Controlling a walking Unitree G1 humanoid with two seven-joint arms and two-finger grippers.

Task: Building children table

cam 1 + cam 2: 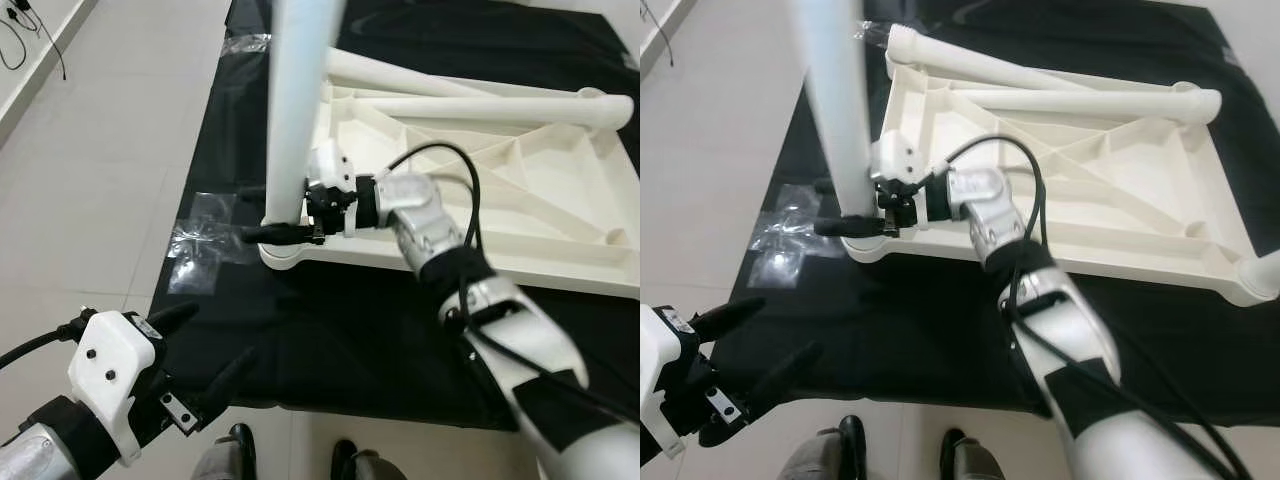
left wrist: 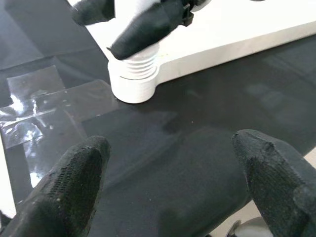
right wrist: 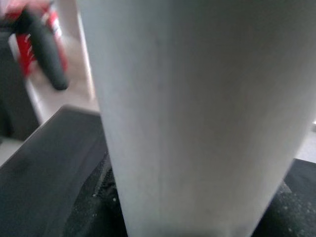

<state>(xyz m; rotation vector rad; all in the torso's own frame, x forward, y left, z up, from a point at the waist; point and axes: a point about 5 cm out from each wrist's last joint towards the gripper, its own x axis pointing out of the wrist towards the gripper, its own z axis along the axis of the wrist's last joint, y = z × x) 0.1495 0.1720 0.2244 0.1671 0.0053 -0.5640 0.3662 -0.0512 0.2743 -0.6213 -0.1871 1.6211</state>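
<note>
One white plastic tabletop (image 1: 520, 190) lies upside down on a black cloth (image 1: 330, 330) across the middle and right of the left eye frame, its ribbed underside facing up. Three round white legs are countable: one upright leg (image 1: 298, 110) stands in the corner socket (image 2: 133, 81) at the tabletop's near left corner, rising out of the top of the frame, and two loose legs (image 1: 500, 108) lie flat in the tray-like underside toward the upper right. In the left wrist view the upright leg's threaded base shows several ridges above the smooth round socket.

The right gripper (image 1: 268, 212), at centre frame, has its two black fingers clamped around the upright leg just above the socket. The left gripper (image 1: 205, 345), at the lower left, hovers over the cloth's near edge with its fingers (image 2: 74, 182) spread apart, holding nothing.

Crinkled clear plastic wrap (image 1: 200, 240) lies on the cloth's left edge, beside pale glossy floor tiles (image 1: 100, 180).
</note>
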